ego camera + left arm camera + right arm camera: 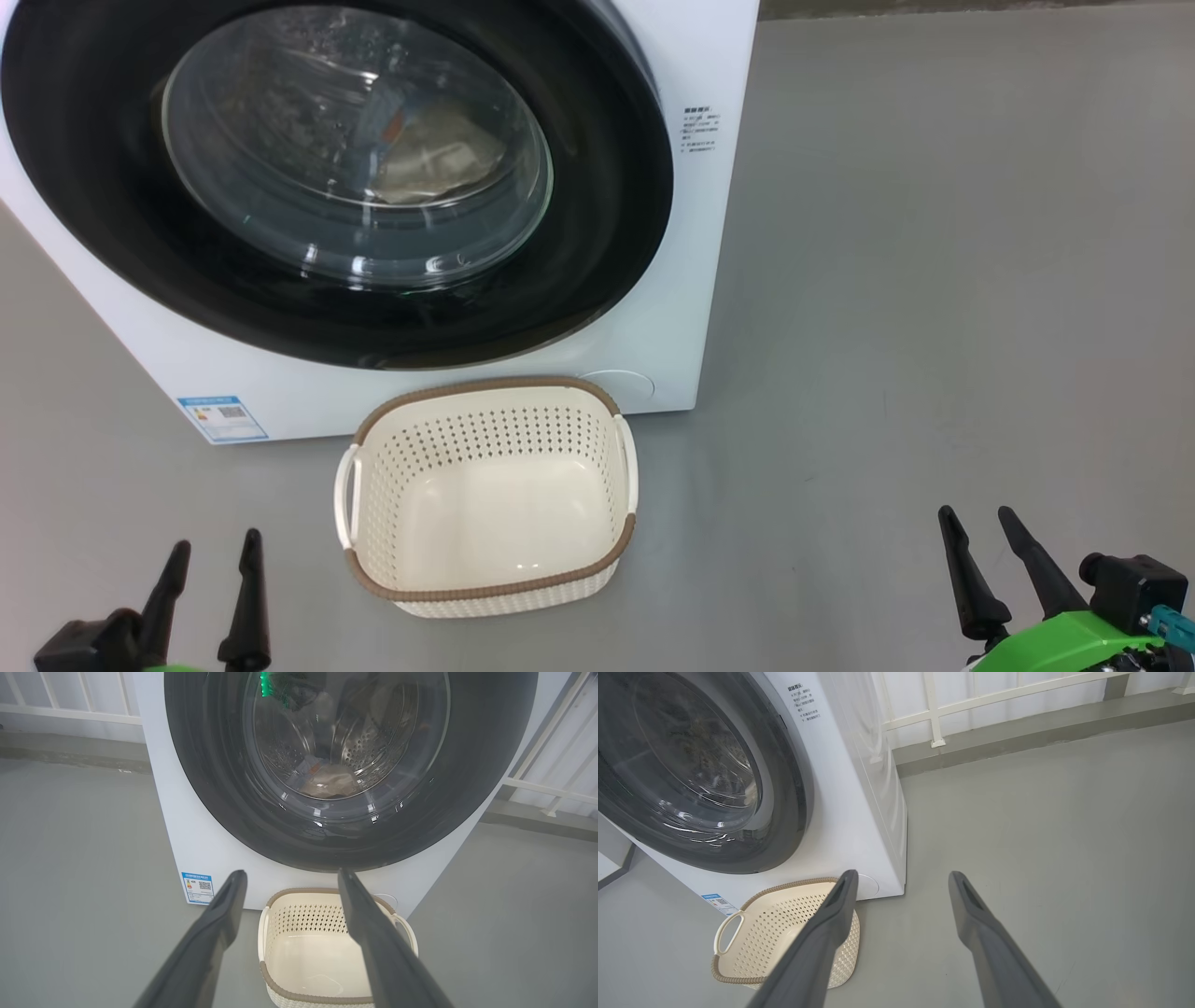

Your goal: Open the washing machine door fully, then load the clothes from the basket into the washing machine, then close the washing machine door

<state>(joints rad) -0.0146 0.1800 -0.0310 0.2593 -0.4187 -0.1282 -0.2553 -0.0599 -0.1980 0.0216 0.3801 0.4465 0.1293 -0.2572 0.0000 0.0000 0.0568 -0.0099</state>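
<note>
Door [355,159] shut flush on machine [280,383], clothes [434,154] behind its glass. Basket [485,385] empty on floor [934,280], just before machine. Left gripper [217,539], right gripper [974,511] spread wide, empty, low either side of basket: job likely finished.

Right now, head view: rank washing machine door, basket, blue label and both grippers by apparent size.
1. washing machine door
2. basket
3. left gripper and right gripper: roughly alike, both cropped by the frame edge and nearest the camera, so not ranked against each other
4. blue label
</note>
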